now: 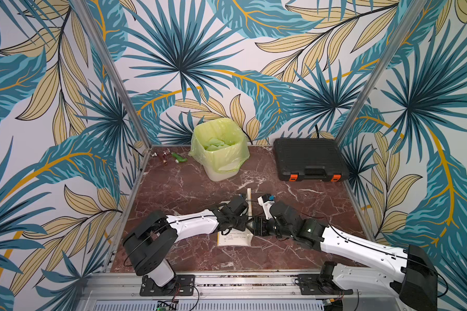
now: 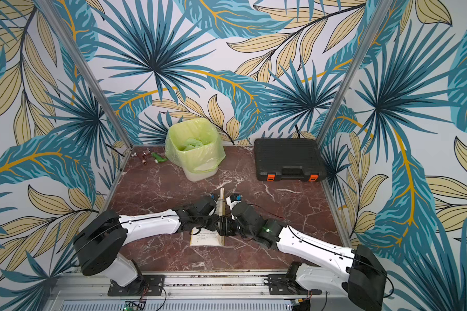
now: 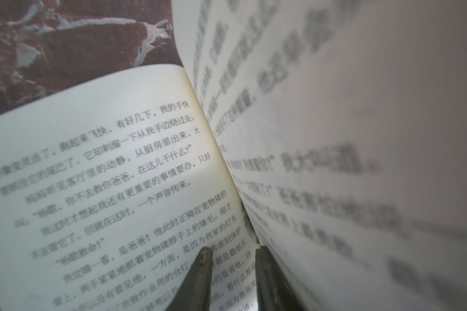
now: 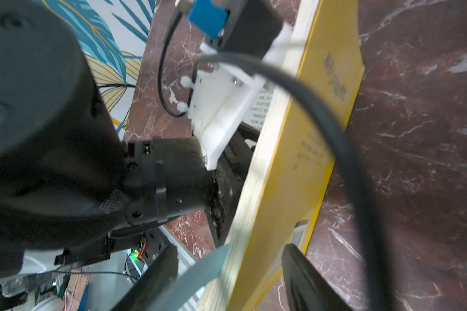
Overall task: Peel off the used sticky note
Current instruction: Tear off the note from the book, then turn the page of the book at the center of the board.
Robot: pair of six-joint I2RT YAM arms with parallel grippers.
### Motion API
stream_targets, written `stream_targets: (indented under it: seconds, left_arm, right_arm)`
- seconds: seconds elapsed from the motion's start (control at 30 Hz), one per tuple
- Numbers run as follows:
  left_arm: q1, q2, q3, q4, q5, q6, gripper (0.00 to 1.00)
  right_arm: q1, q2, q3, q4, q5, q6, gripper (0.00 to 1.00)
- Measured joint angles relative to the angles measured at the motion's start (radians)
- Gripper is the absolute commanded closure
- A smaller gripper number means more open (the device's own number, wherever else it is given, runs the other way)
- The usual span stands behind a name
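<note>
one yellow-covered paperback book (image 1: 235, 238) half-open, one pale teal paper sticky note (image 4: 197, 269) poking out; right gripper (image 4: 229, 249) wide astride both, left gripper (image 3: 233, 258) narrow, pinching nothing

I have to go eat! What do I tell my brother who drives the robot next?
Left gripper: slightly open, empty, over the book's flat page by the fold.
Right gripper: open, straddling the raised yellow-covered half.
Sticky note: likely the pale strip poking from that half, between those jaws, ungripped.
Done: book opened. Left: pinch and peel the note.
</note>
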Motion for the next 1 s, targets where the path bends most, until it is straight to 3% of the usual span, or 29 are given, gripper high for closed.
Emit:
stream_targets:
  seconds: [0.2,0.47,0.87,1.0]
  left_arm:
    - [0.000,0.000,0.000,0.008,0.008,0.000,0.69]
    - [0.000,0.000,0.000,0.014,0.013,0.002,0.69]
    - [0.000,0.004,0.000,0.022,0.017,0.002,0.69]
    - [0.001,0.005,0.000,0.022,0.019,0.002,0.69]
  right_arm:
    - [0.000,-0.037,-0.013,0.010,0.044,0.039,0.59]
    - [0.000,-0.033,-0.031,0.008,0.054,0.064,0.68]
    - [0.000,-0.041,-0.038,0.016,0.047,0.076,1.00]
    - [0.000,-0.060,-0.053,0.017,0.055,0.079,1.00]
